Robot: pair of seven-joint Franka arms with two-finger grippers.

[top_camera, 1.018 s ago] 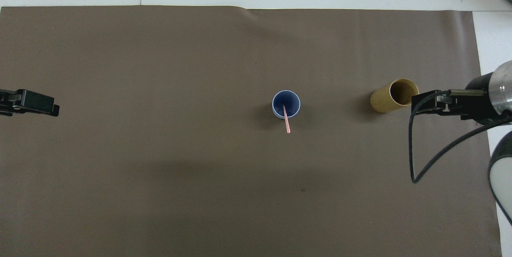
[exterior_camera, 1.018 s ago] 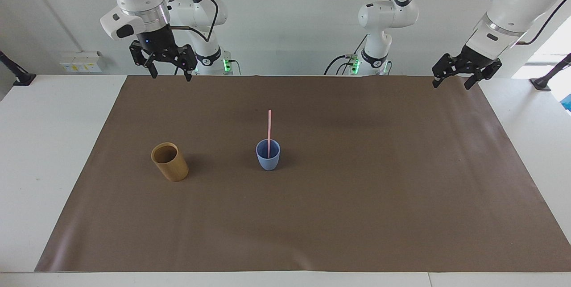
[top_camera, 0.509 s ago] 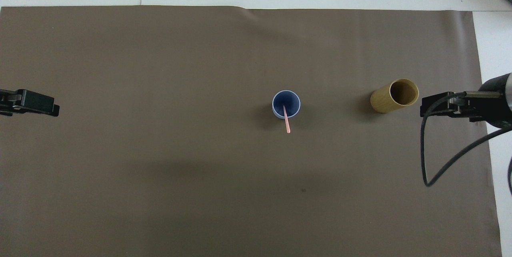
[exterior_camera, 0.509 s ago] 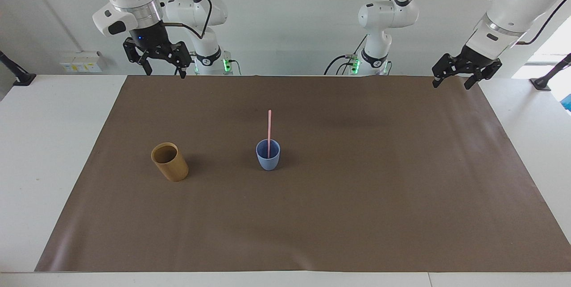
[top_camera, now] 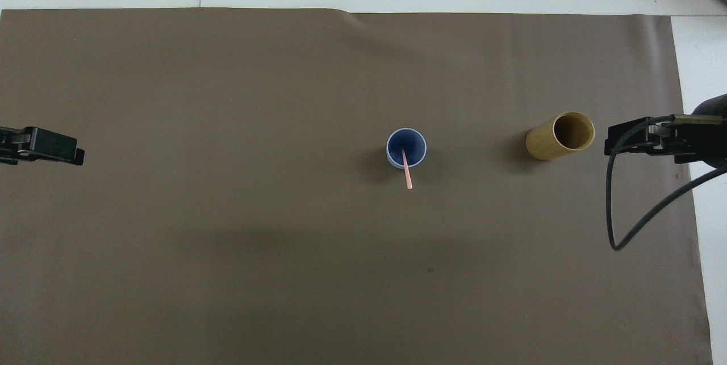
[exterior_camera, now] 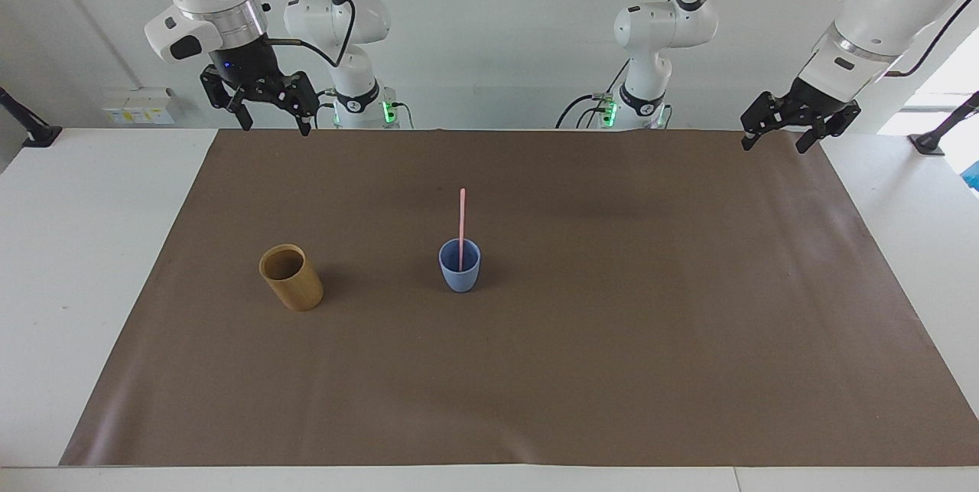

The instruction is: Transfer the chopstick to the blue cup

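While both grippers hang in the air over the two ends of the mat [exterior_camera: 581, 369], the chopstick [exterior_camera: 461, 220] is seen standing in the blue cup [exterior_camera: 460, 266], well apart from either of them. Only one pink stick is visible; its lower end is inside the cup and its upper end leans toward the robots, as the overhead view shows. The cup stands upright near the middle of the mat.

The right gripper [exterior_camera: 269, 114] is held up over the middle of the mat's side at the right arm's end of the table, with its fingers spread apart and nothing between them. From it, the cup is found well down toward the table's middle and toward the left arm's end. The tan cup [exterior_camera: 291, 278] stands upright on the mat between that gripper's end and the blue cup, level with the blue cup and well apart from it; nothing is seen inside it.

The left gripper [exterior_camera: 780, 131] is held up over the middle of the mat's side at the left arm's end, where that arm waits. Its fingers are also spread, and nothing is gripped. The blue cup and chopstick are placed well away from it, toward the right arm's end of the mat.
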